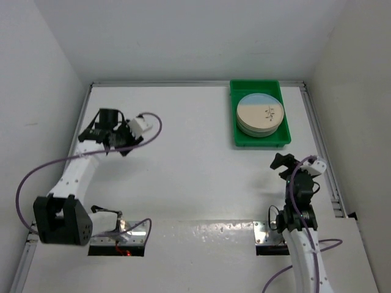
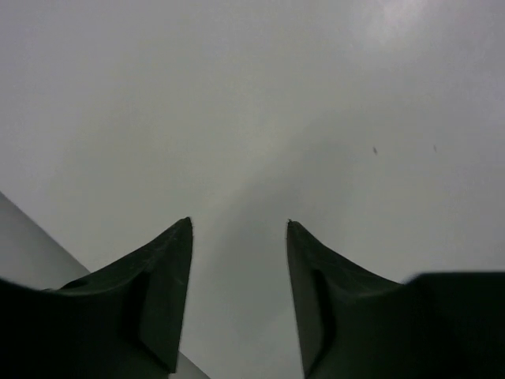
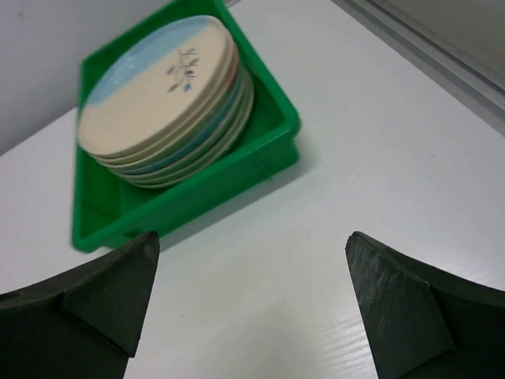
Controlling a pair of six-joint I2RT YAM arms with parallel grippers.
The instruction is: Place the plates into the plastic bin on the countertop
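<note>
Looking down on the bench (image 1: 195, 183): finds every visible plate inside the green bin (image 1: 259, 143) at the far right. Counts no exact number, but sees the plates (image 1: 261, 114) in one stack, rims pale blue and pink, topped by a cream-and-blue one with a dark sprig. Shows a strip of bare bin floor on the near side. Puts the right end effector (image 3: 252, 237) near the bin, spread wide, empty. Places the left end effector (image 2: 239, 225) well apart at far left, fingers parted, gripping nothing.
</note>
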